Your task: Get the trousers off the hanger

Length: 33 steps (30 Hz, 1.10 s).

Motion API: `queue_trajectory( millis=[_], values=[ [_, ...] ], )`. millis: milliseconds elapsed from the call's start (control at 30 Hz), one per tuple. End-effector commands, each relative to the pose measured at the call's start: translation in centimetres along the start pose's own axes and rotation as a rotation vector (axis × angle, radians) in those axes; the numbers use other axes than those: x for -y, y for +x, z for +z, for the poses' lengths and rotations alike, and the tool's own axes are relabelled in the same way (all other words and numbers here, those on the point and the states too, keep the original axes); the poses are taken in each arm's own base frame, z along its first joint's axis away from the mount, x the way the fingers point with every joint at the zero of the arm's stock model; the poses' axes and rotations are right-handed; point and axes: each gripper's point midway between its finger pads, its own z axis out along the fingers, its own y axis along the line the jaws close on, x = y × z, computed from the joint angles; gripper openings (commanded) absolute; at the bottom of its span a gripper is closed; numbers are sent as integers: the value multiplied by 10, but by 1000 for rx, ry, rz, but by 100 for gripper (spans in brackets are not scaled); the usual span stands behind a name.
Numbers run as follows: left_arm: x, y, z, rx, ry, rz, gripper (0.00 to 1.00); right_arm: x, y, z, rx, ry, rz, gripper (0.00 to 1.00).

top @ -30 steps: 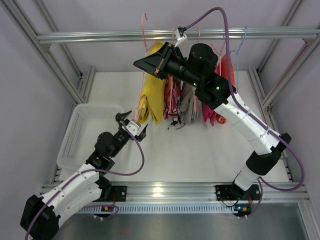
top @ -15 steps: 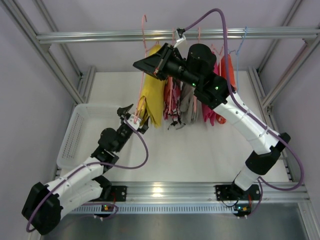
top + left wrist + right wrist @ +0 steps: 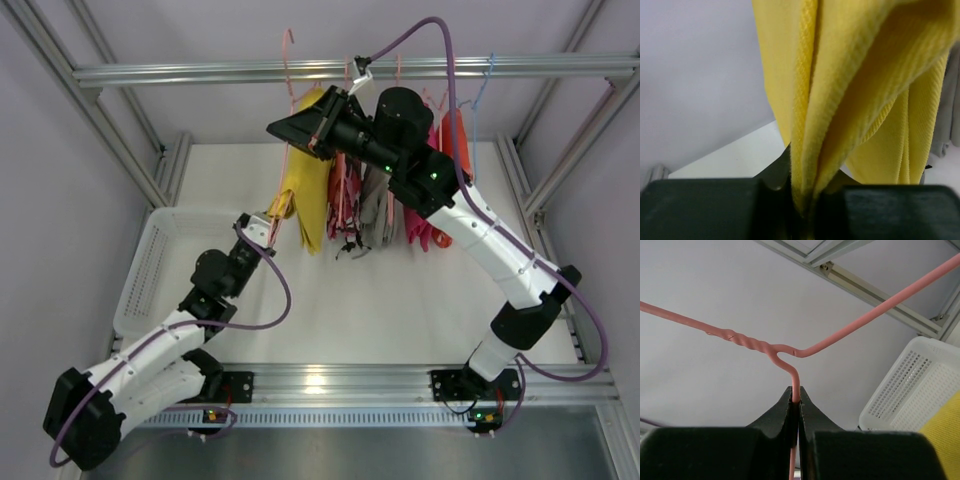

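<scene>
Left end effector (image 3: 802, 202) tight on yellow trousers (image 3: 850, 75)

Yellow trousers (image 3: 305, 195) hang folded on a pink hanger (image 3: 749, 343) (other pairs (image 3: 375, 215) beside).

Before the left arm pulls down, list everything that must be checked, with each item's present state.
1. Grip of the left hand on the yellow trousers, cloth pinched between its fingers: ok.
2. Grip of the right hand on the pink hanger, below its twisted neck: ok.
3. Seat of the hanger's hook on the rail: cannot tell.
4. Place of the white basket, beside the left arm: ok.
5. Gap between the patterned trousers and the yellow pair: cannot tell.
</scene>
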Motion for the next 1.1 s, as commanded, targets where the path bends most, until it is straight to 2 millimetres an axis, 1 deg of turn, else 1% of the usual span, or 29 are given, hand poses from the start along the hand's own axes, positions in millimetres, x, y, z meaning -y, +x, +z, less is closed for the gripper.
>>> queue_trajectory(
  millis=[0, 33, 67, 100, 133, 167, 200, 233, 267, 300, 333, 367, 400, 433, 467, 500, 533, 600, 633, 667, 733, 767, 833, 867, 900, 933, 967, 1000, 1067],
  values=[
    [-15, -52, 3, 119, -47, -71, 9, -74, -43, -38, 138, -219, -102, 0],
    [-14, -50, 3, 99, -43, -90, 3, -77, -44, -43, 144, -226, -117, 0],
    [-19, -63, 1, 118, -54, -105, 0, -68, -43, -41, 138, -206, -121, 0],
    [-20, -68, 0, 119, -55, -119, 0, -64, -43, -43, 137, -198, -131, 0],
    [-19, -67, -2, 93, -46, -139, 0, -66, -44, -49, 141, -202, -146, 0],
    [-22, -79, -6, 111, -47, -154, 0, -53, -39, -48, 125, -181, -156, 0],
    [-26, -95, -8, 133, -51, -174, 0, -49, -37, -50, 122, -179, -176, 0],
    [-25, -93, -10, 100, -42, -205, 0, -36, -32, -53, 111, -156, -180, 0],
    [-26, -99, -12, 98, -39, -220, 0, -29, -28, -55, 99, -153, -195, 0],
    [-32, -119, -15, 126, -51, -244, 0, -23, -25, -57, 91, -151, -226, 0],
    [-34, -125, -17, 125, -53, -283, 0, -12, -19, -60, 85, -151, -242, 0],
    [-34, -126, -19, 101, -48, -295, 0, -9, -12, -62, 68, -172, -261, 0],
    [-35, -134, -20, 108, -43, -300, 0, -5, -8, -64, 62, -182, -287, 0],
    [-38, -154, -22, 140, -36, -351, 0, 11, 1, -65, 44, -167, -289, 0],
    [-36, -158, -21, 132, -22, -360, 0, 9, 6, -67, 32, -204, -315, 0],
    [-36, -166, -21, 141, -11, -373, 0, 14, 12, -66, 15, -209, -323, 0],
    [-38, -187, -23, 179, 3, -408, 0, 26, 19, -65, -5, -199, -319, 0],
    [-41, -194, -17, 164, -2, -449, 0, 31, 27, -62, -37, -215, -328, 0],
    [-49, -199, -15, 165, -41, -468, 0, 35, 30, -59, -47, -213, -326, 0],
    [-58, -218, -13, 194, -58, -476, 0, 35, 34, -59, -62, -221, -323, 0],
    [-66, -239, -13, 234, -71, -480, 0, 35, 36, -55, -64, -233, -335, 0],
    [-74, -264, -14, 281, -78, -485, 0, 34, 38, -54, -67, -240, -338, 0],
    [-82, -286, -16, 317, -88, -471, 0, 40, 40, -49, -76, -231, -332, 0],
    [-87, -294, -14, 329, -101, -465, 0, 40, 43, -48, -83, -232, -326, 0],
    [-96, -321, -21, 387, -109, -458, 0, 44, 45, -46, -91, -225, -319, 0],
    [-102, -333, -24, 411, -117, -429, 0, 48, 47, -44, -98, -217, -316, 0],
    [-106, -341, -23, 426, -131, -415, 0, 48, 51, -43, -106, -219, -313, 0],
    [-116, -364, -32, 479, -145, -384, 0, 52, 55, -40, -116, -213, -307, 0],
    [-125, -382, -34, 519, -171, -360, 0, 55, 61, -38, -128, -209, -304, 0]
  ],
)
